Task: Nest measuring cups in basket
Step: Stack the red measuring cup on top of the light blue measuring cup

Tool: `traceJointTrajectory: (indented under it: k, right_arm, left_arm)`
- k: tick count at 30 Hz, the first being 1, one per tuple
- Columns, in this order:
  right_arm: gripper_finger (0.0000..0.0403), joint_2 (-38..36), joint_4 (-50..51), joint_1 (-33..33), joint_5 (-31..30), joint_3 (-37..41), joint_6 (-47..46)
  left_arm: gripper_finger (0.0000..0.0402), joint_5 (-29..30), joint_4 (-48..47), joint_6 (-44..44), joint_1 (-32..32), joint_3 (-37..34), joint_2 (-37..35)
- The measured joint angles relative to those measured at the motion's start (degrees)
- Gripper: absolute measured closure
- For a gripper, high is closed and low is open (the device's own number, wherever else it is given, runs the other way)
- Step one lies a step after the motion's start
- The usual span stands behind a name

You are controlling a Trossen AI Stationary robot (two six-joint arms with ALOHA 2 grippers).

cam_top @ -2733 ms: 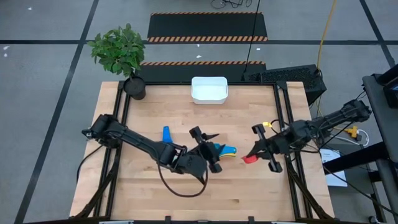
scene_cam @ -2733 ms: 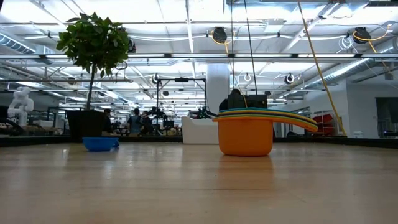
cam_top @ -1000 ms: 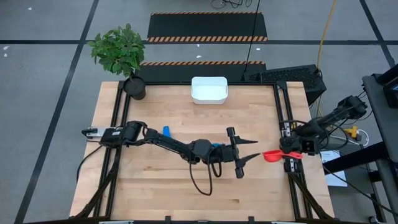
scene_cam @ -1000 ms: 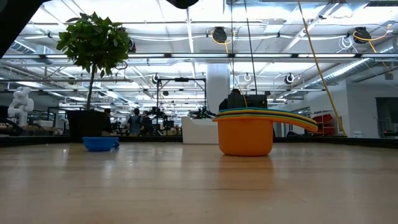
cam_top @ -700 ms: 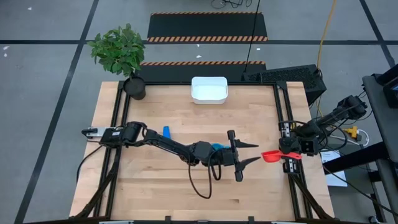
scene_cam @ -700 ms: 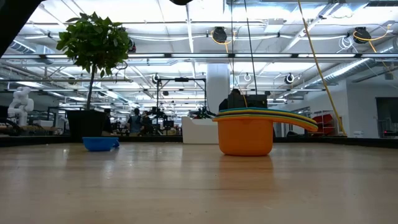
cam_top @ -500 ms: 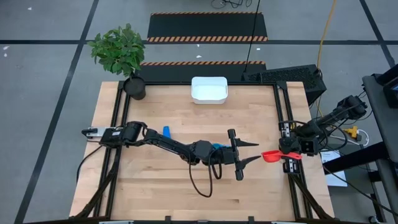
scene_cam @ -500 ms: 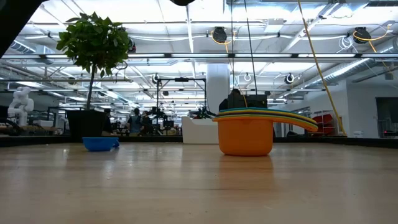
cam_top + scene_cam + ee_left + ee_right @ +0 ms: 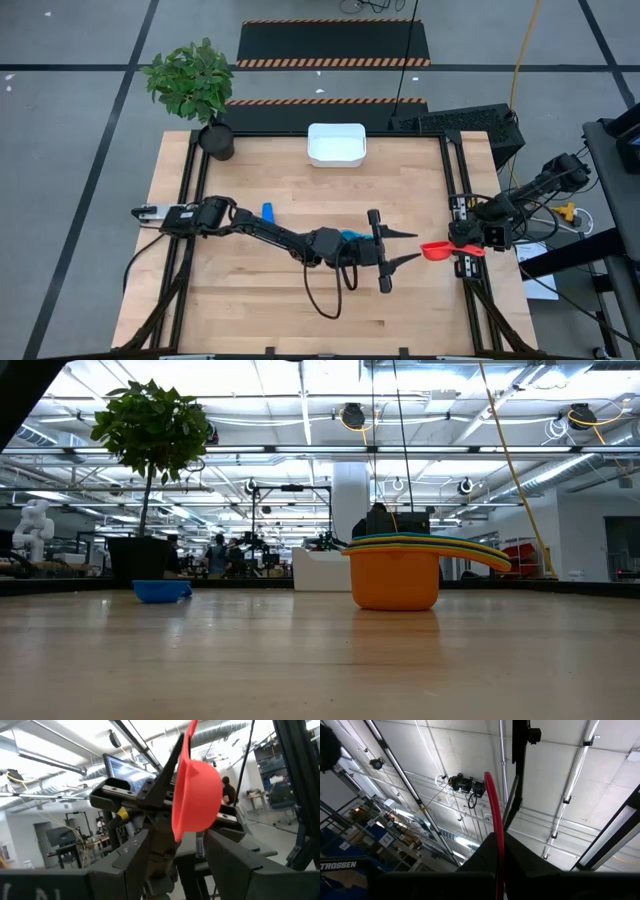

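My right gripper (image 9: pixel 458 250) is shut on a red measuring cup (image 9: pixel 434 250) at the table's right edge. My left gripper (image 9: pixel 408 246) stands open just left of that cup, its fingers (image 9: pixel 131 855) on either side of and below the cup's bowl (image 9: pixel 197 795), apart from it. A stack of nested cups with an orange one outermost (image 9: pixel 395 575) rests on its base mid-table, partly hidden under my left arm (image 9: pixel 350 236). A single blue cup (image 9: pixel 268 212) lies farther left. The white basket (image 9: pixel 312 145) stands at the far edge. My right gripper pinches a thin flat part of the red cup (image 9: pixel 493 815) between its two fingers; handle or rim, I cannot tell. The fingers come from the table's right side. The cup is lifted clear, its bowl (image 9: pixel 430 250) pointing toward my left gripper.
A potted plant (image 9: pixel 195 85) stands at the table's far left corner. Black frame rails (image 9: pixel 455 180) run along the table's left and right sides. Bare wood lies between the stack and the basket (image 9: pixel 320 570) and along the near edge.
Over the last second both arms keep still. Before that, my left gripper went from the stack toward the table's right edge, and my right gripper drew back toward the right edge with the red cup.
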State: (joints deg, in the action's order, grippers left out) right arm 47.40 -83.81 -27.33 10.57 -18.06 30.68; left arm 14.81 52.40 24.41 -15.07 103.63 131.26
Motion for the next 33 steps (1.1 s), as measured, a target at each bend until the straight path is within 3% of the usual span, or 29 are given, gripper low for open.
traceJointTrajectory:
  k: [11,20,33]
  right_arm:
    - [0.0403,0.1,1.3,0.0,-0.5,0.0,0.0]
    - [0.0403,0.0,3.0,0.0,-6.5,-0.1,0.5]
    - [0.0403,0.0,3.2,0.0,-6.3,-0.1,0.1]
  left_arm:
    - [0.0211,1.5,-0.6,-2.6,0.1,0.0,0.0]
    - [0.0213,3.5,-3.1,-5.3,0.9,0.0,0.0]
    - [0.0316,3.6,-3.3,-5.1,0.9,0.0,0.0]
